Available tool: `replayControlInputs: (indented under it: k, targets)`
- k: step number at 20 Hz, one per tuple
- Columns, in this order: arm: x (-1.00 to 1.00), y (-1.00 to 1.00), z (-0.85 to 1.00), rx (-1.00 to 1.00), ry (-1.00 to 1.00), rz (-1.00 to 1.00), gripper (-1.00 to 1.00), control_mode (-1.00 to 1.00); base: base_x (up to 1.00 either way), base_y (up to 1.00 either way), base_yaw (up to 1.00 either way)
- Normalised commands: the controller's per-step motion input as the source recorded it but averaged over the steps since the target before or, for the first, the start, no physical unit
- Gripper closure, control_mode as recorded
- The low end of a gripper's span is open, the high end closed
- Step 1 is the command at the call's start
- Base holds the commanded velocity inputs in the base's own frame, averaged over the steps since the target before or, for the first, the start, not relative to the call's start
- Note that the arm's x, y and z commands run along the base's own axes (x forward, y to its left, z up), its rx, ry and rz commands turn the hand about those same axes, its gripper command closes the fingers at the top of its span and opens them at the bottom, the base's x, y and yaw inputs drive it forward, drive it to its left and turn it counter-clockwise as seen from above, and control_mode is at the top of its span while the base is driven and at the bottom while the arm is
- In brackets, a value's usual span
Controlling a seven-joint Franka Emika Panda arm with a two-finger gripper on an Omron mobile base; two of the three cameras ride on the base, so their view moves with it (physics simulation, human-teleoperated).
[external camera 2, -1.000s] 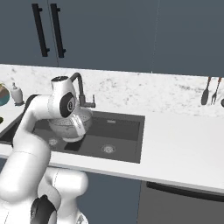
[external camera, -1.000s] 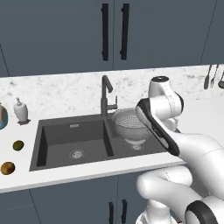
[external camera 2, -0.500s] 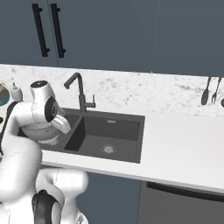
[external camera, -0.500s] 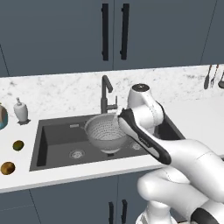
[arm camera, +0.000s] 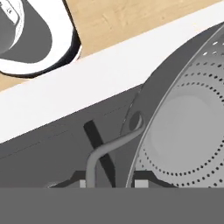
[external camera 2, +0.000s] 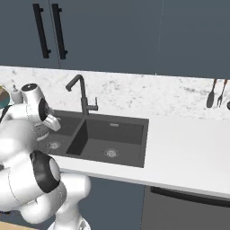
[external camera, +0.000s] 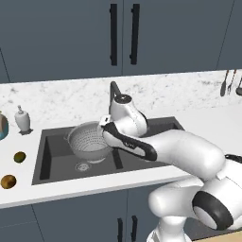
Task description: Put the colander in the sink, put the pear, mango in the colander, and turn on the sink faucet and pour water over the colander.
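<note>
My fingers (arm camera: 109,183) are closed on the colander (external camera: 89,142), clamped at its rim beside the looped handle; only their very tips show, cut off at the bottom of the hand view. The colander hangs over the left basin of the sink (external camera: 52,163), my own arm hiding its right edge. The sink faucet (external camera 2: 81,92) stands behind the divider. Two small round fruits (external camera: 19,157) lie on the counter (external camera: 198,116) to the left, too small to identify.

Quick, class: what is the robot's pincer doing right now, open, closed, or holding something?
Pincer: closed on the rim of the colander, holding it over the left basin of the sink.
</note>
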Motion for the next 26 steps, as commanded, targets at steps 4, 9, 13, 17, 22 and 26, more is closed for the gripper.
replayControlInputs:
  k: [4,9,13,17,22,26]
  targets:
    - [0.58,0.74,-0.35,0.0,0.0,-0.17,1.0,-1.0,0.0,0.0,0.0]
    - [0.41,0.66,-0.34,0.0,0.0,-0.34,1.0,-1.0,0.0,0.0,0.0]
    - [0.47,0.48,-0.3,0.0,0.0,-0.4,1.0,-1.0,0.0,0.0,0.0]
    - [0.3,0.31,-0.4,0.0,0.06,-0.41,1.0,-1.0,0.0,0.0,0.0]
    - [0.22,0.42,-0.44,0.0,0.04,-0.38,1.0,-1.0,0.0,0.0,0.0]
    - [0.21,0.45,-0.4,0.0,0.01,-0.31,1.0,-1.0,0.0,0.0,0.0]
